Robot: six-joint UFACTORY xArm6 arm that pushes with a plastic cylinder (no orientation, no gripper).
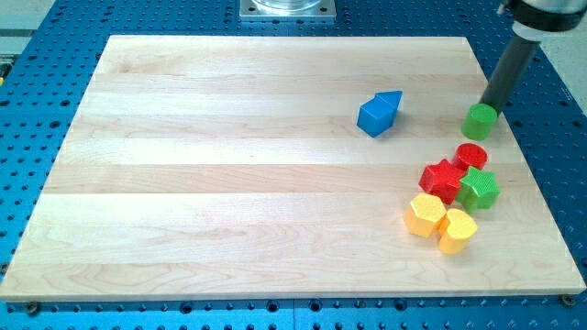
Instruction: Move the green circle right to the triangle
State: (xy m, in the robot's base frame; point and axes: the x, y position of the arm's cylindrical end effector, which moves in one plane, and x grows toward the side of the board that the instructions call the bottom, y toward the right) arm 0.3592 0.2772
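Green circle (pixel 479 120) sits near board's right edge, well right of blue triangle (pixel 392 99) + blue cube (pixel 373 117). Our tip (pixel 487 105) touches circle's upper-right side. No pincer on rig, just rod. Step: contact made, push pending. Next we need leftward shove, slightly up, stopping just right of triangle.

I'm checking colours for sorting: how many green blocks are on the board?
2. The green circle sits at the view's right, touching my tip. The green star lies below it in the cluster. None seem hidden.
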